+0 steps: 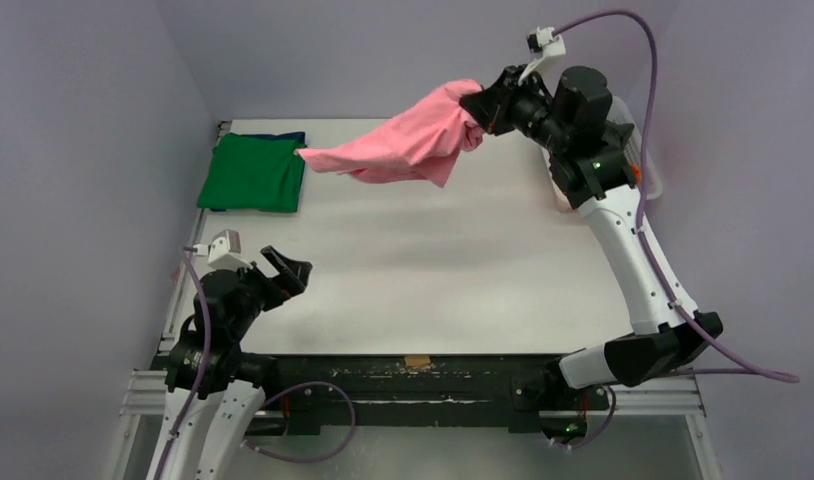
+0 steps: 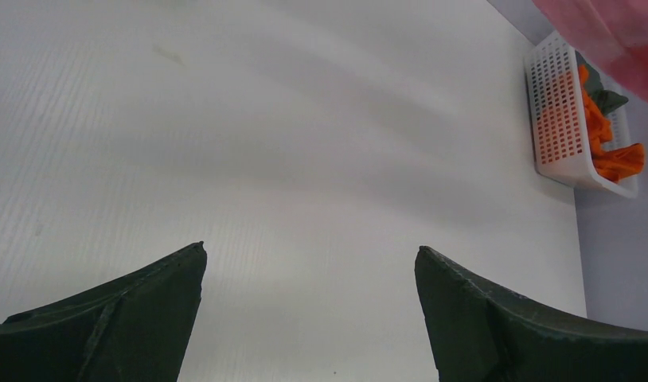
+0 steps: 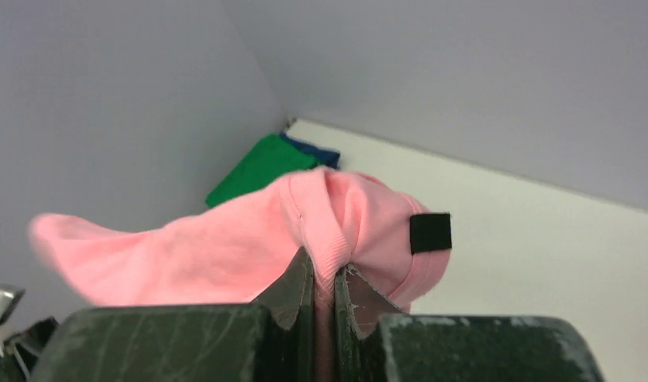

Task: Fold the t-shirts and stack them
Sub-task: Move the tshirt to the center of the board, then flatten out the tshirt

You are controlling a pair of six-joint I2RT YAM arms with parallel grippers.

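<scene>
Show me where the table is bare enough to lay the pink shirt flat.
Bare: the middle of the table, bordered by the green shirt far left, the open left gripper near left and the right arm. Crowded: the far edge, where the pink shirt hangs from the right gripper, and the basket at right.

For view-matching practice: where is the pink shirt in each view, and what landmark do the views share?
Top: pink shirt upper middle, held by the right gripper.
Left wrist: shirt in top right corner.
Right wrist: shirt at centre, in the gripper.
Shared landmark: white table.

Even light; pink t-shirt (image 3: pixel 185 255) seemingly blurred.
</scene>
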